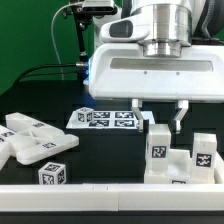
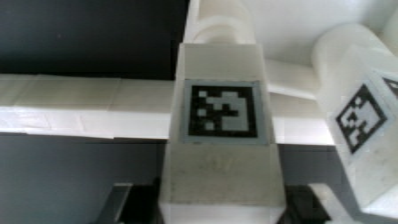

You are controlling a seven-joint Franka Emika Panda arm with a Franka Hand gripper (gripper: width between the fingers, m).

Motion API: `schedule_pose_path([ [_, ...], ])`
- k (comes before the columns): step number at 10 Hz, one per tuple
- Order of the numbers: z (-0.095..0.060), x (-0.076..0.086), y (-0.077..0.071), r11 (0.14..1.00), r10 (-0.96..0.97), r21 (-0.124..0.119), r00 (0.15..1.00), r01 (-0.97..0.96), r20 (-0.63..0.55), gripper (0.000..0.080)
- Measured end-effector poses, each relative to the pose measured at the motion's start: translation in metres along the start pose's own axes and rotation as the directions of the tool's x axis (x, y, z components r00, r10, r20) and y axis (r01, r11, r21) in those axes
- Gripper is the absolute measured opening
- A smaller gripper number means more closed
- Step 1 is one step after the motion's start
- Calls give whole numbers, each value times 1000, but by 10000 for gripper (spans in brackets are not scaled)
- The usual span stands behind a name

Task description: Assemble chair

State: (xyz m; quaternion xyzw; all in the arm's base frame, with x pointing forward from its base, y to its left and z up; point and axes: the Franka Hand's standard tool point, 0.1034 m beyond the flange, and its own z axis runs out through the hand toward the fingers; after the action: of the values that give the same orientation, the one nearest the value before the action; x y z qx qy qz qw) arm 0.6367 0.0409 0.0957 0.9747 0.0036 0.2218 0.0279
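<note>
Overhead, the pincer [image 1: 160,120] straddles an upright white chair post [image 1: 158,152], its half-closed jaws gripping the post's sides. Loose chair panels [image 1: 30,140] lie on the black table [image 1: 110,150].

The exterior view sits low, near the level of the table [image 1: 105,148], and close in. It faces across the black top toward a green backdrop [image 1: 40,40], and the arm [image 1: 160,60] fills the upper half on the exterior view's right. The wrist view rides on the arm and looks steeply down along the gripper [image 2: 217,205] from very near, so a tagged post [image 2: 222,110] fills the middle of the frame. Both views share that post, the fingers [image 1: 181,115] beside it and a neighbouring tagged part [image 2: 356,105].
</note>
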Motion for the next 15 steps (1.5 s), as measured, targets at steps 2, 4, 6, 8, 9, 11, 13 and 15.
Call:
schedule_pose_path([
  [2, -1, -2, -4, 1000, -10, -7, 998, 10, -61, 289],
  [4, -3, -5, -8, 1000, -21, -11, 994, 20, -111, 289],
  [6, -4, -6, -9, 1000, -21, -13, 992, 20, -122, 289],
  [8, -4, -6, -8, 1000, -22, -13, 992, 21, -122, 298],
  [9, -4, -6, -8, 1000, -21, -13, 992, 20, -122, 298],
  [11, -1, -9, -7, 1000, -15, -9, 997, 14, -79, 612],
  [13, -7, 4, -10, 1000, 10, 15, 1000, -10, 7, 638],
  [15, -8, 8, -18, 998, 40, 42, 978, -49, 203, 647],
])
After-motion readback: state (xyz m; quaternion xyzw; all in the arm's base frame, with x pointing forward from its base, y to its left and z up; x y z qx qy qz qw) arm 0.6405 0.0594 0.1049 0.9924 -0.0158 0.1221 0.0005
